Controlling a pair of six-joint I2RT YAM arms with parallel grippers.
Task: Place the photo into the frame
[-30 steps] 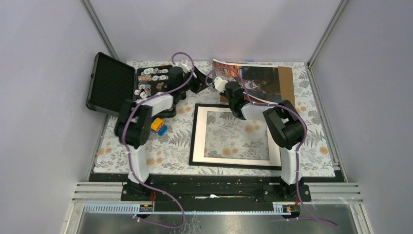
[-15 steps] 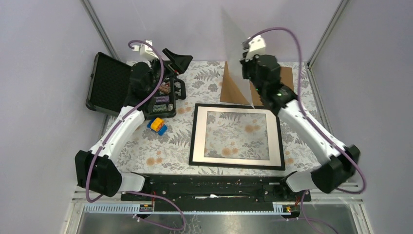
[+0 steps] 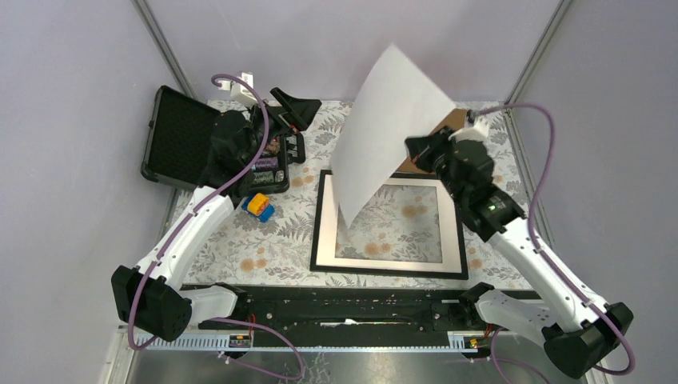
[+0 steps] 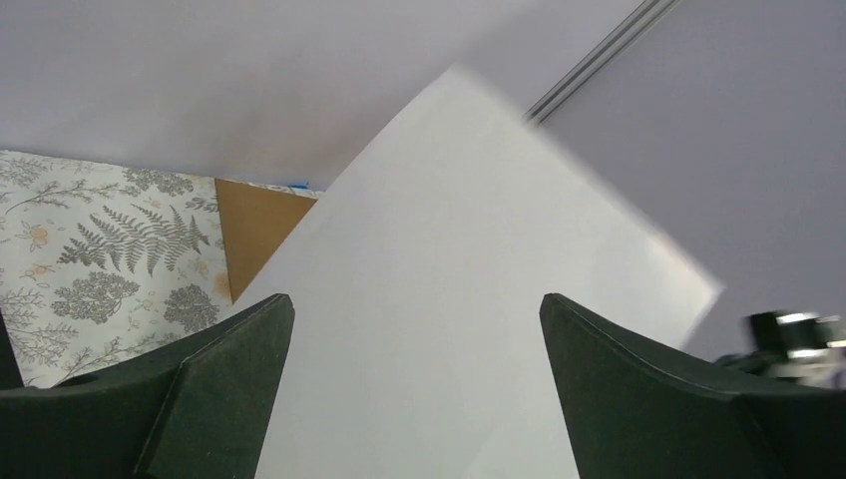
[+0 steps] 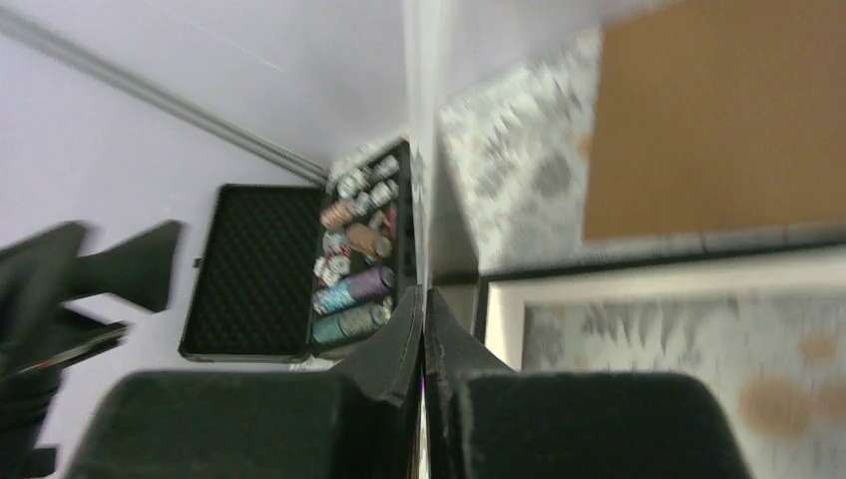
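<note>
The photo (image 3: 384,136) hangs in the air over the frame, tilted, its plain white back towards the top camera; its printed side is hidden. My right gripper (image 3: 417,149) is shut on its right edge; in the right wrist view the sheet (image 5: 423,150) runs edge-on out of the closed gripper (image 5: 424,295). The frame (image 3: 317,232), black moulding with a cream mat, lies flat mid-table and also shows in the right wrist view (image 5: 648,271). My left gripper (image 3: 300,108) is open and empty, raised near the case, facing the sheet (image 4: 469,299).
A brown backing board (image 3: 457,120) lies at the back right, partly behind the photo. An open black case (image 3: 184,136) with poker chips (image 3: 268,164) sits at the back left. A small yellow and blue toy (image 3: 259,206) lies left of the frame.
The right arm has swung the photo from upright at the back down and forward over the frame, with its white back up. The left gripper has risen and opened wide by the case.
</note>
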